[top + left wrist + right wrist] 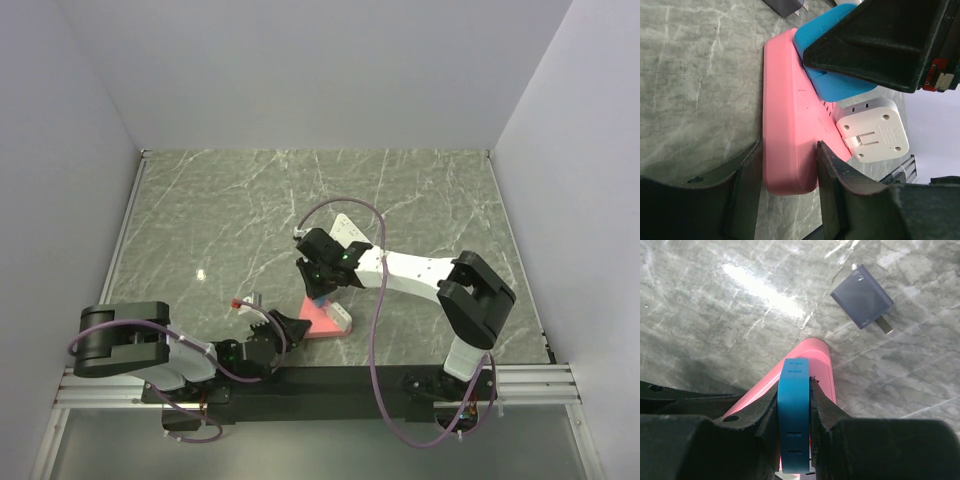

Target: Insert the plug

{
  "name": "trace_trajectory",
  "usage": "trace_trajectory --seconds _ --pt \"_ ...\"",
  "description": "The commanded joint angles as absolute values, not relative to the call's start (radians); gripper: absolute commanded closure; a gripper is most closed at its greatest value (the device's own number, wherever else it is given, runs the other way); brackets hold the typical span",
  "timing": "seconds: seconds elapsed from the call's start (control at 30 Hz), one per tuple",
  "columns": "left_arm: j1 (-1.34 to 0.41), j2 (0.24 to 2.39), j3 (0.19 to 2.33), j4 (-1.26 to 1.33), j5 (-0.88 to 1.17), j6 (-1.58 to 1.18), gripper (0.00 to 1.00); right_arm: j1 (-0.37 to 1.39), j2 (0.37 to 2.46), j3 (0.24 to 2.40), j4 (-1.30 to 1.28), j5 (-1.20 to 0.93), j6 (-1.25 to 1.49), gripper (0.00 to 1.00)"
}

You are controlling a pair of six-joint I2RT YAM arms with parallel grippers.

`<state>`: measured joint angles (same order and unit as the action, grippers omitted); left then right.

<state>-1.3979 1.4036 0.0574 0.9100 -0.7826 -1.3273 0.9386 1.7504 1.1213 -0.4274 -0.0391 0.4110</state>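
Observation:
A pink power strip (322, 320) lies on the marble table near the front. My left gripper (788, 150) is shut on the strip's near end (787, 115), one finger on its top face, the other under it. My right gripper (794, 385) is shut on a blue plug (793, 410), holding it upright right above the strip's top face (821, 365). From the left wrist the blue plug (840, 86) sits low against the strip, under the right gripper's black fingers (880, 40). Whether its prongs are in a socket is hidden.
A white adapter (872, 130) is on the strip beside the blue plug. A dark blue-grey adapter (861, 296) with bare prongs lies on the table just beyond the strip's far end. The purple cable (375, 330) loops over the right arm.

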Motion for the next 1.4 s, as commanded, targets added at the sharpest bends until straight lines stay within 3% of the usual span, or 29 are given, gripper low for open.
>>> trace_trajectory --seconds 0.0,0.27,0.33,0.37,0.4,0.47,0.5,0.6,0.87,1.2,1.37 --pt "-1.402 1.401 -0.072 0.779 -0.792 -1.285 1.00 1.031 1.870 1.005 -0.502 -0.205 0.506 1.00" --pt "-1.404 1.309 -0.048 0.570 -0.818 -1.350 1.00 1.051 1.891 1.020 -0.475 -0.206 0.502 1.00" --pt "-1.407 1.234 -0.017 0.478 -0.853 -1.364 0.83 1.051 1.904 1.086 -0.498 -0.163 0.491 1.00" --pt "-1.414 1.203 -0.008 0.421 -0.868 -1.383 0.70 1.051 1.923 1.110 -0.506 -0.147 0.477 1.00" --pt "-1.420 1.171 0.018 0.317 -0.885 -1.393 0.51 1.049 1.936 1.136 -0.526 -0.105 0.469 1.00" --pt "-1.436 1.065 0.041 0.203 -0.936 -1.413 0.36 1.049 1.968 1.221 -0.549 -0.066 0.448 1.00" --pt "-1.437 1.030 0.067 0.093 -0.949 -1.420 0.18 1.048 1.976 1.245 -0.560 -0.054 0.443 1.00" --pt "-1.447 0.893 0.112 -0.114 -0.994 -1.463 0.01 1.042 1.999 1.359 -0.580 -0.002 0.426 1.00" --pt "-1.468 0.715 0.124 -0.212 -0.985 -1.489 0.00 1.022 2.109 1.578 -0.587 0.086 0.376 1.00" --pt "-1.631 0.936 0.296 -0.590 -1.081 -1.845 0.00 0.948 2.281 1.909 -0.592 0.118 0.298 1.00" --pt "-1.664 0.993 0.324 -0.563 -1.106 -1.835 0.00 0.925 2.403 2.120 -0.643 0.132 0.273 1.00"
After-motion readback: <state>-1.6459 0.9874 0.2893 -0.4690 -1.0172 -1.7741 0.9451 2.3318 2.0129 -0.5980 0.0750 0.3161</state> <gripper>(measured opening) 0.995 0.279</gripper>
